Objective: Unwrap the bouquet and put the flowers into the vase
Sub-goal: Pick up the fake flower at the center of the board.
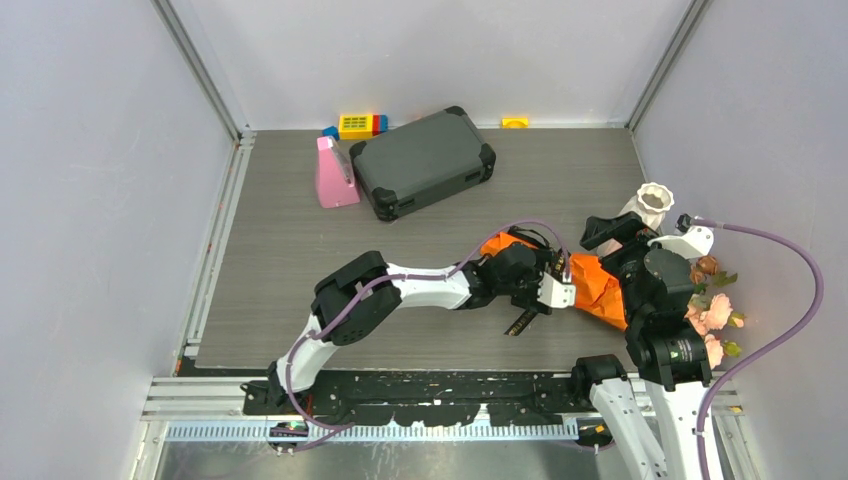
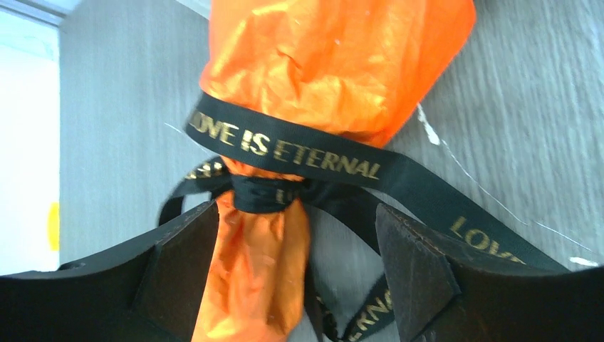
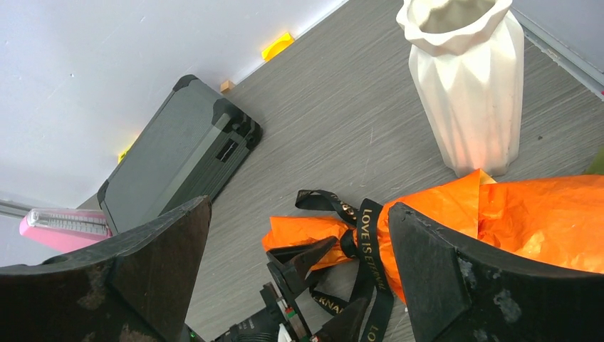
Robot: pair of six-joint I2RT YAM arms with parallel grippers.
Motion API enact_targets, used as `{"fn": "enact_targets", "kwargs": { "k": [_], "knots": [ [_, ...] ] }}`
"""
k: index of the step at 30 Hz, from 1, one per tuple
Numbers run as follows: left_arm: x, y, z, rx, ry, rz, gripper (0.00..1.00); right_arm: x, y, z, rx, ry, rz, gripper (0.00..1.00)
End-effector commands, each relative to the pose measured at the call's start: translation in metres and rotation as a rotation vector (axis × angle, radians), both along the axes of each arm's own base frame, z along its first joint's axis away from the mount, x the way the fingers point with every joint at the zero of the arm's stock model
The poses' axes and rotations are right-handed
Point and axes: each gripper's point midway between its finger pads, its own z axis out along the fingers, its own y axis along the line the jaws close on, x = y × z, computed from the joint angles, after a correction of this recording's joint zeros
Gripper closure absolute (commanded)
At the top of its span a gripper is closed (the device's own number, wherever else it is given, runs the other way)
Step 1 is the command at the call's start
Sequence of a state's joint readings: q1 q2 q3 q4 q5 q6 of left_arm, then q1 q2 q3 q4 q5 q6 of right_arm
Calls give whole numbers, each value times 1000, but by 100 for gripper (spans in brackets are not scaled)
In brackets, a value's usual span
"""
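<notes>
Step in hand: untying. The bouquet [image 1: 600, 285] lies at the table's right, just nearer than the vase [image 1: 652, 205]. The left gripper [image 2: 295, 210], jaws apart, straddles the ribbon [image 2: 285, 146] knot. The right gripper [image 3: 299, 206] hovers above, jaws apart. Next move, as judged: clamp a ribbon tail and pull.

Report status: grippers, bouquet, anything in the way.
Left gripper open, astride bouquet at its tied neck. Right gripper open, above it. Ribbon knotted, flowers wrapped. Vase upright alongside, nothing between.
</notes>
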State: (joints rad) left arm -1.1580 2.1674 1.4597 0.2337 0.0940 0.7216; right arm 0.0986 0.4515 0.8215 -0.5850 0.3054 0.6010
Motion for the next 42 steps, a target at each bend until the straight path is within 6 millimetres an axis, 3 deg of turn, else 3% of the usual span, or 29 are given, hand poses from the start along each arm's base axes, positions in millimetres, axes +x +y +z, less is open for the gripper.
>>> {"fn": "enact_targets", "kwargs": {
  "k": [1,5,17,22,32,34,37,42],
  "knots": [
    [19,-19,41,-82,-91,-2,17,-1,-2,12,0,-38,-13,2],
    [29,-25,43,-94,-91,-1,21,-2,-4,13,-9,-40,-18,3],
    [38,-24,10,3,-55,-22,32,-3,-5,13,-23,-32,-21,3],
    [41,-18,-3,42,-60,-28,30,-3,-6,12,-28,-28,-23,3],
    [56,-30,-22,75,-74,-20,34,0,-5,11,-28,-15,-18,3],
    [59,-32,-22,71,-77,-18,40,0,-4,11,-28,-15,-16,4],
    [60,-30,-22,80,-76,-9,58,1,-4,13,-25,-16,-14,4],
    [55,-13,-23,102,-70,10,81,3,-3,12,-20,-10,-11,4]
  ]
}}
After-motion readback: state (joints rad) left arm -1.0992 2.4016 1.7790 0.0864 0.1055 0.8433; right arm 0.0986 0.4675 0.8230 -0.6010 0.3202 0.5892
